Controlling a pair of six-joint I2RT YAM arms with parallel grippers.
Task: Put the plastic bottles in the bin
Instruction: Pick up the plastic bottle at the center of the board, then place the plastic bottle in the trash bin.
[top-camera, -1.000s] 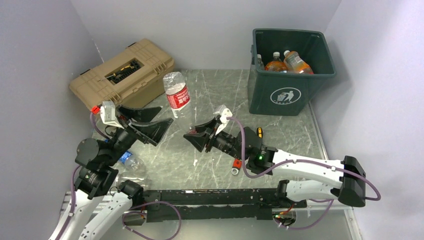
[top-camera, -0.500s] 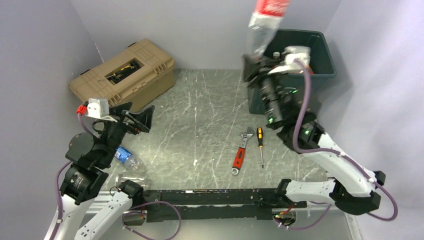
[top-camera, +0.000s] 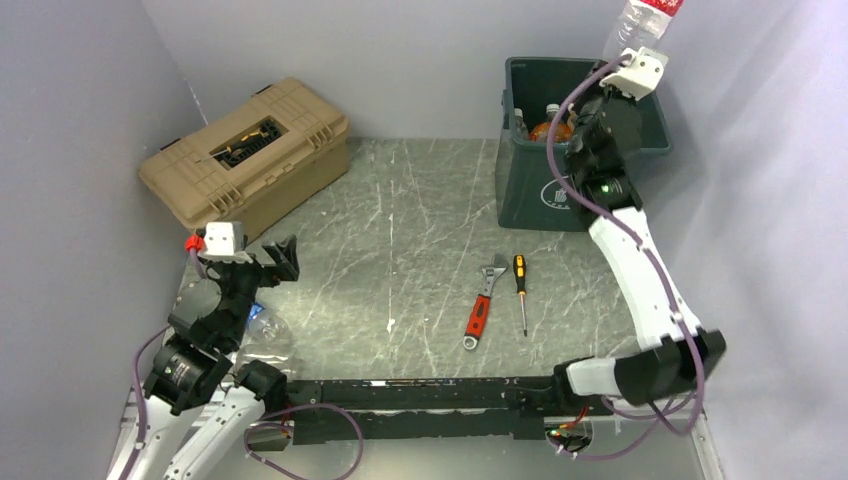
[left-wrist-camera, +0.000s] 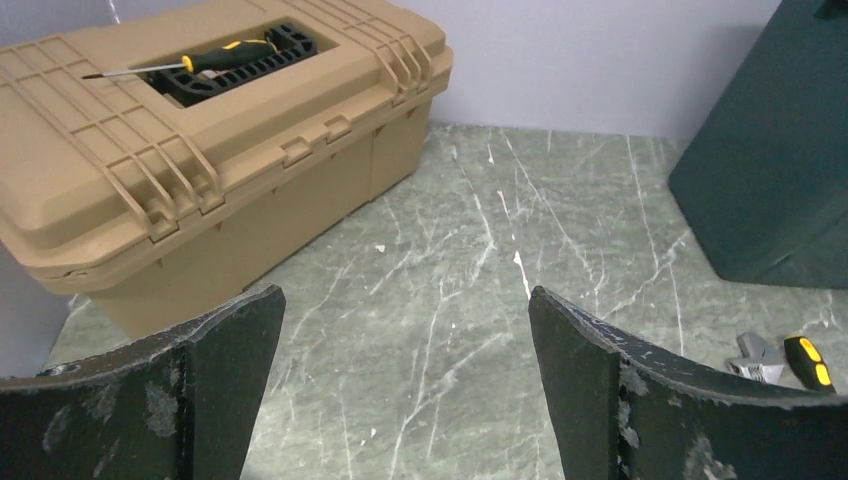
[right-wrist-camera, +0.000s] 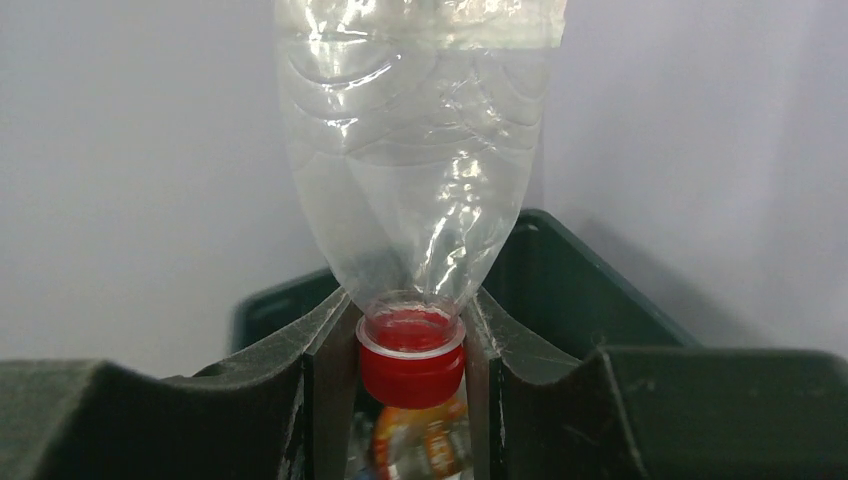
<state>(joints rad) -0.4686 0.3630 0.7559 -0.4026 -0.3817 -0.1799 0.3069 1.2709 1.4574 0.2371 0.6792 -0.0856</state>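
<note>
My right gripper (top-camera: 618, 55) is raised above the dark green bin (top-camera: 530, 200) and is shut on the red cap (right-wrist-camera: 411, 360) of a clear plastic bottle (right-wrist-camera: 420, 150). The bottle (top-camera: 645, 15) stands cap down above the jaws, its red label at the top edge of the top view. Orange bottles (top-camera: 548, 126) lie inside the bin; one (right-wrist-camera: 425, 445) shows below the cap. Another clear bottle with a blue label (top-camera: 262, 325) lies on the table beside my left arm. My left gripper (top-camera: 272, 256) is open and empty (left-wrist-camera: 405, 300) well above the table.
A tan toolbox (top-camera: 245, 155) stands at the back left, with a screwdriver in its lid tray (left-wrist-camera: 175, 65). A red-handled wrench (top-camera: 480, 308) and a yellow-and-black screwdriver (top-camera: 521, 295) lie on the table in front of the bin. Walls close in left, right and back.
My right arm has carried the bottle further right and back, so it now stands over the bin. My left arm has drawn back and lower towards its base.
</note>
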